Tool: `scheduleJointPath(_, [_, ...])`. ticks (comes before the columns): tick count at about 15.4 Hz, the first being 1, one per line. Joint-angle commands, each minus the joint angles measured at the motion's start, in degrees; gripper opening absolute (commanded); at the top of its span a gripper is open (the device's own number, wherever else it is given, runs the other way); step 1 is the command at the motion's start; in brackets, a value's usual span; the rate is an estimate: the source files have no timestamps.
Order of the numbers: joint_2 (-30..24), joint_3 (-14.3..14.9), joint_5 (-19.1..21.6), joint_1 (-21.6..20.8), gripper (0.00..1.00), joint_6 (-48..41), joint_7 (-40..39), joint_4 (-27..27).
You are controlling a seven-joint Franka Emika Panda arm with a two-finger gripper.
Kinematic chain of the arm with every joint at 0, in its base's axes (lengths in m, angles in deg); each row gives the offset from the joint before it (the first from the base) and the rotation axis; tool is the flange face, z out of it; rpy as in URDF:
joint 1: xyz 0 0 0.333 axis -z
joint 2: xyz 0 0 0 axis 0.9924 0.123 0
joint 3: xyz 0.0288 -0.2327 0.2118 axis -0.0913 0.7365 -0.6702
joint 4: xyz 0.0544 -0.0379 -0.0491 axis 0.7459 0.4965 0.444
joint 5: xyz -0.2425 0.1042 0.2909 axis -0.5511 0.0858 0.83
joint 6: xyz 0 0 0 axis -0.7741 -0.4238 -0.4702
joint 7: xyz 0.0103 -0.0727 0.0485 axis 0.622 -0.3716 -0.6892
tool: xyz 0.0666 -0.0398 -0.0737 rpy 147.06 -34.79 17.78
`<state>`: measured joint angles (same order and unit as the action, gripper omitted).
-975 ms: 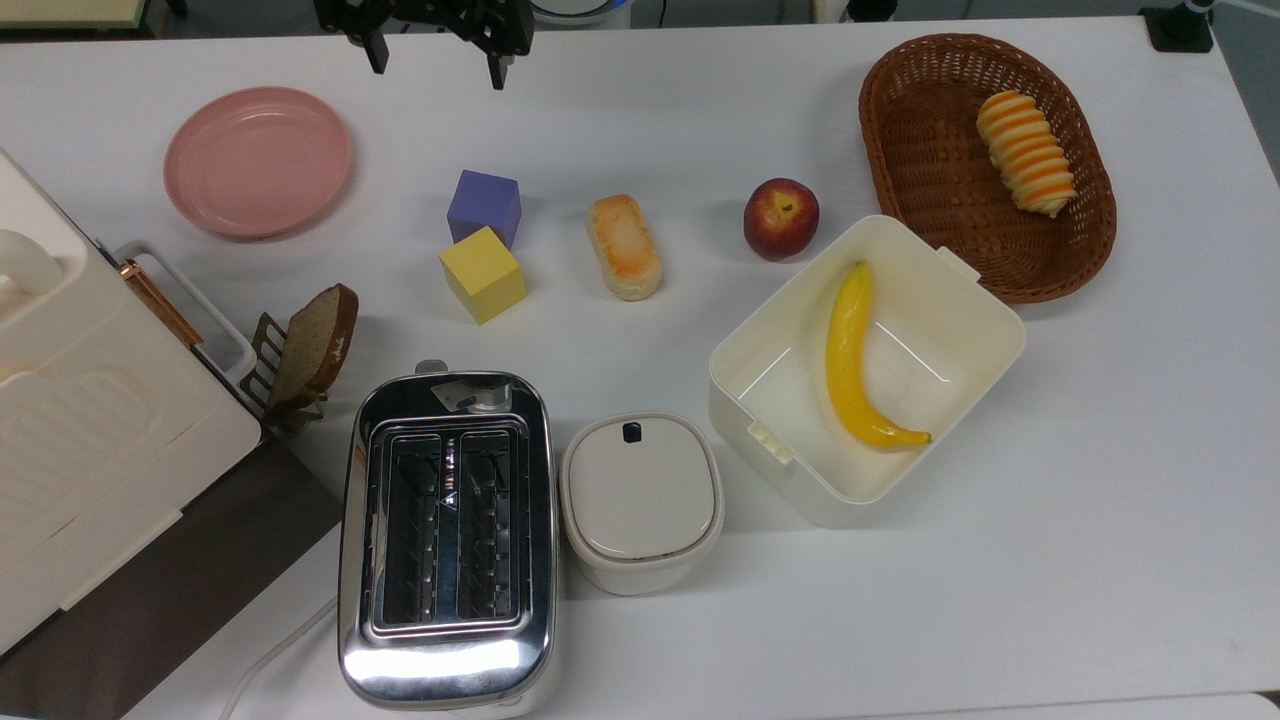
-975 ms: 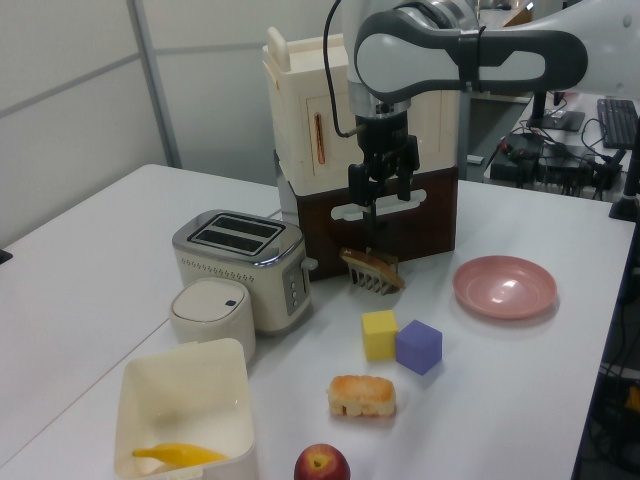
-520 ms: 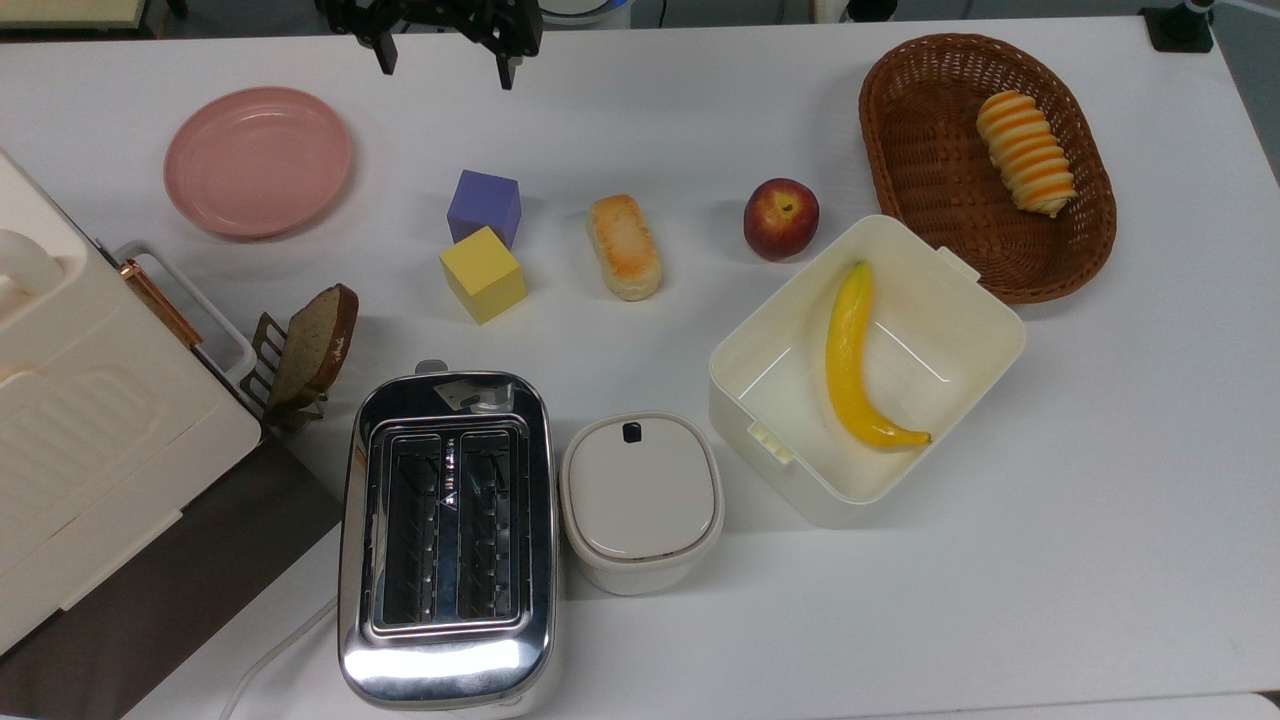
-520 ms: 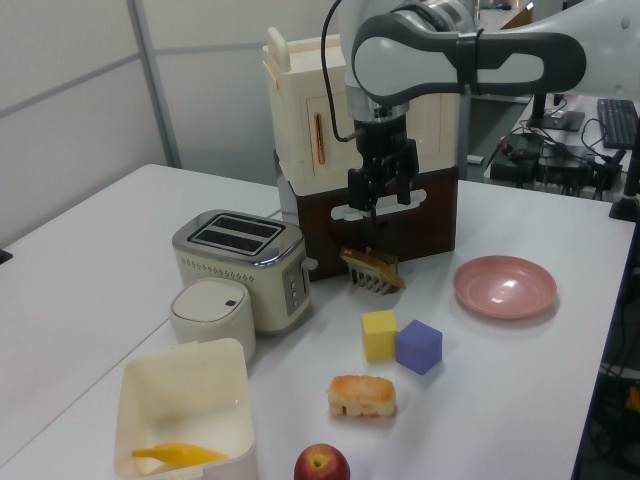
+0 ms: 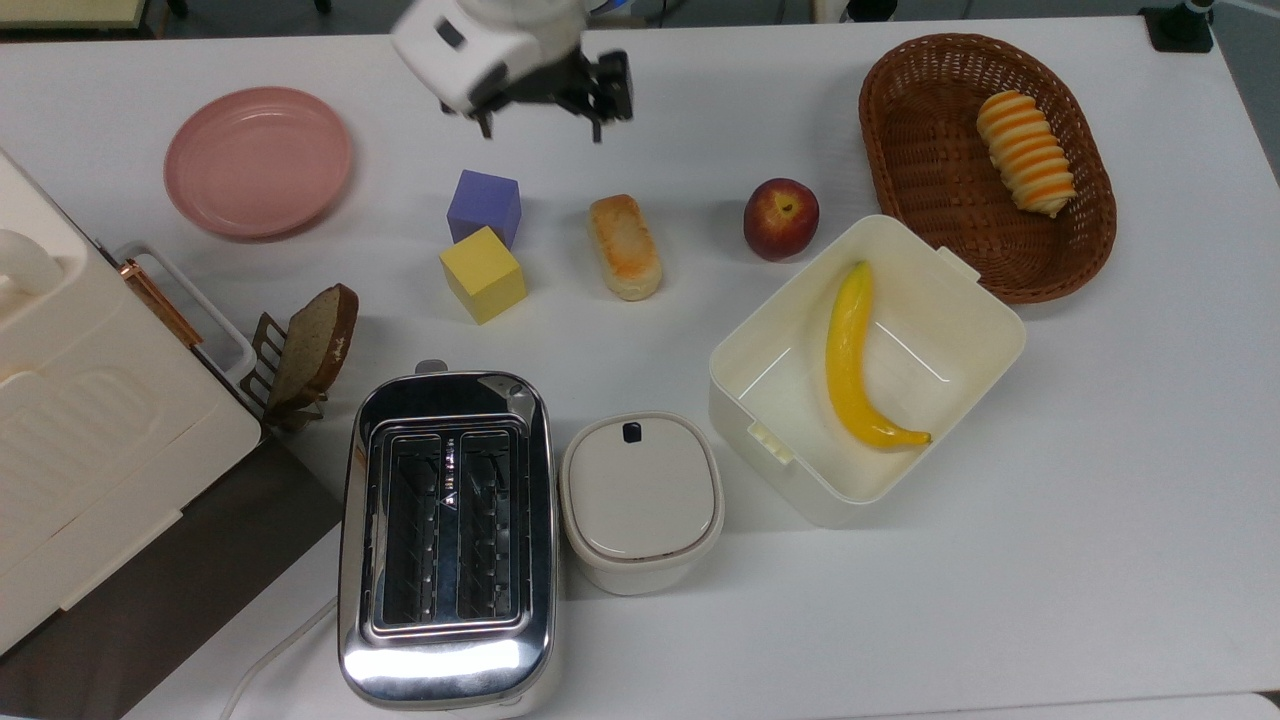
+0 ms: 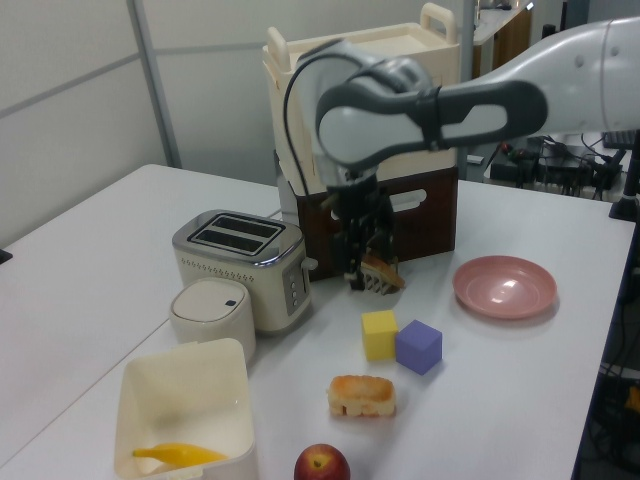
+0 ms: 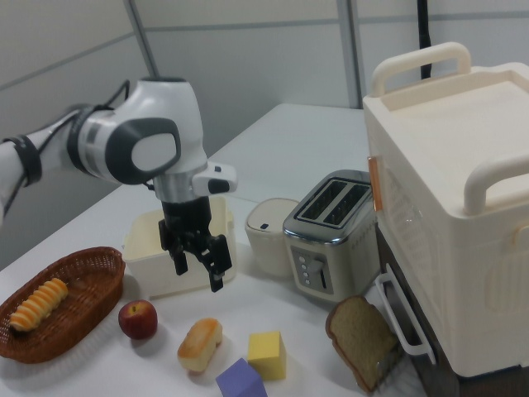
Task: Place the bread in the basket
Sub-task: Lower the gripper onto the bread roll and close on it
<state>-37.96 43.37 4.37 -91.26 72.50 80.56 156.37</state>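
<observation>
My arm reaches in from the right view's left, elbow bent, white and grey links ending in a wrist that points straight down. My gripper (image 7: pixel 198 270) hangs in the air above the bench, black fingers (image 7: pixel 217 280) aimed downward, jaws spread apart with nothing between them. In the top view my gripper (image 5: pixel 540 125) sits near the far edge.

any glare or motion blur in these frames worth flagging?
Top view: arm is smeared by motion above the bread; toaster shows a bright specular patch on its near chrome edge. Left view: arm is motion-blurred in front of the cream cabinet; pink plate has a small highlight. Right view: gripper is crisp, jaws apart; shadows are soft.
</observation>
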Motion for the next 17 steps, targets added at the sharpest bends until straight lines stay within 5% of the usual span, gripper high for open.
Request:
scheduleJointPath(1, [1.46,0.32,0.08,-2.39,1.00,5.21,-2.30,4.02])
scheduleJointPath(8, [4.62,0.40,-2.28,-9.32,1.00,17.41,-5.83,16.76])
scheduleJointPath(14, [7.62,0.40,-3.43,-9.86,1.00,19.90,-5.21,16.87])
scheduleJointPath(17, [8.06,0.40,-3.52,-9.95,0.81,19.81,-5.04,16.86])
